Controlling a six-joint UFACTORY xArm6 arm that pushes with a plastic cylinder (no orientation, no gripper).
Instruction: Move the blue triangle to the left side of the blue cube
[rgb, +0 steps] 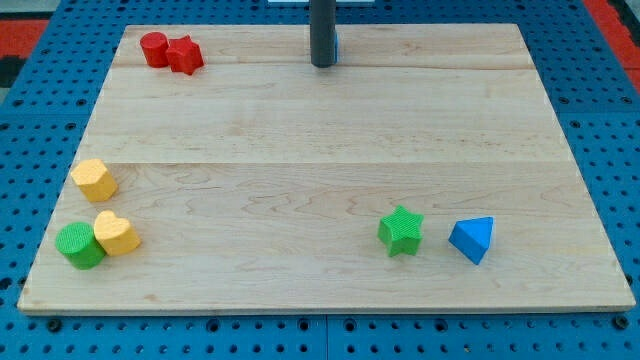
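Note:
The blue triangle (472, 240) lies near the view's bottom right of the wooden board (320, 160). The blue cube (334, 44) is at the view's top centre, almost wholly hidden behind the dark rod; only a thin blue sliver shows on the rod's right. My tip (322, 64) rests on the board right at the cube's near side, far from the blue triangle.
A green star (401, 231) sits just left of the blue triangle. A red cylinder (154, 48) and a red star (184, 55) touch at the top left. A yellow hexagon (94, 179), a yellow heart (116, 233) and a green cylinder (79, 245) sit at the left.

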